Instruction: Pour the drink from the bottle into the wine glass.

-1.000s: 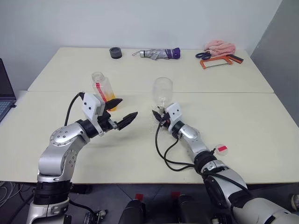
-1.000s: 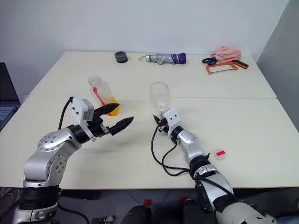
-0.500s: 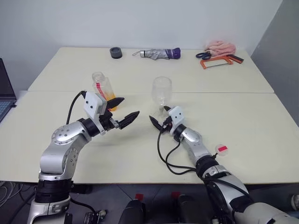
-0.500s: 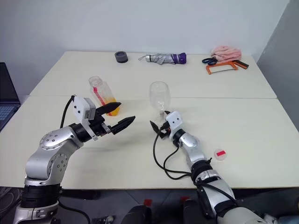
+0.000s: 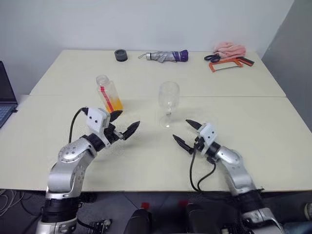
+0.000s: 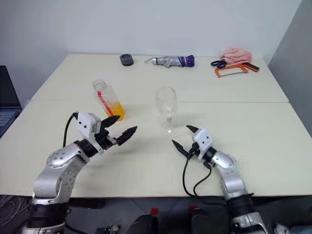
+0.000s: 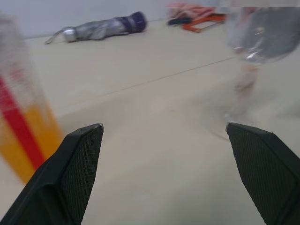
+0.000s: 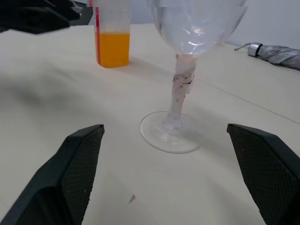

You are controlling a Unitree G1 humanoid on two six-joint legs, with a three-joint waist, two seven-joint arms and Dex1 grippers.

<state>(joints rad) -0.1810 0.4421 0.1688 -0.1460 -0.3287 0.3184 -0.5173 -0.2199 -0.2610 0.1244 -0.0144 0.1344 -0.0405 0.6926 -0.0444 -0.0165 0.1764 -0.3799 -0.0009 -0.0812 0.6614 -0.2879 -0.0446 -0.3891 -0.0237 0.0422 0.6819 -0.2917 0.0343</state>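
Note:
The bottle (image 5: 108, 92) stands upright on the table's left half, clear with a red label strip, the orange drink (image 5: 115, 104) filling its lower part. The wine glass (image 5: 168, 99) stands upright at mid-table, looking empty. My left gripper (image 5: 127, 120) hovers open just in front of and to the right of the bottle, holding nothing. My right gripper (image 5: 181, 130) is open a short way in front of and to the right of the glass's foot, apart from it. The right wrist view looks at the glass stem (image 8: 178, 91) with the bottle (image 8: 112, 33) beyond it.
Along the far edge lie a black round object (image 5: 120, 55), a folded umbrella (image 5: 163, 56), a pink cloth (image 5: 229, 48) and an orange hacksaw with scissors (image 5: 226, 63). A laptop (image 5: 5, 97) sits at the left edge. A seam (image 5: 234, 96) crosses the table.
My right gripper opened, let go of the glass's foot and drew back toward the near right. The glass now stands free. My left gripper sank a little beside the bottle.

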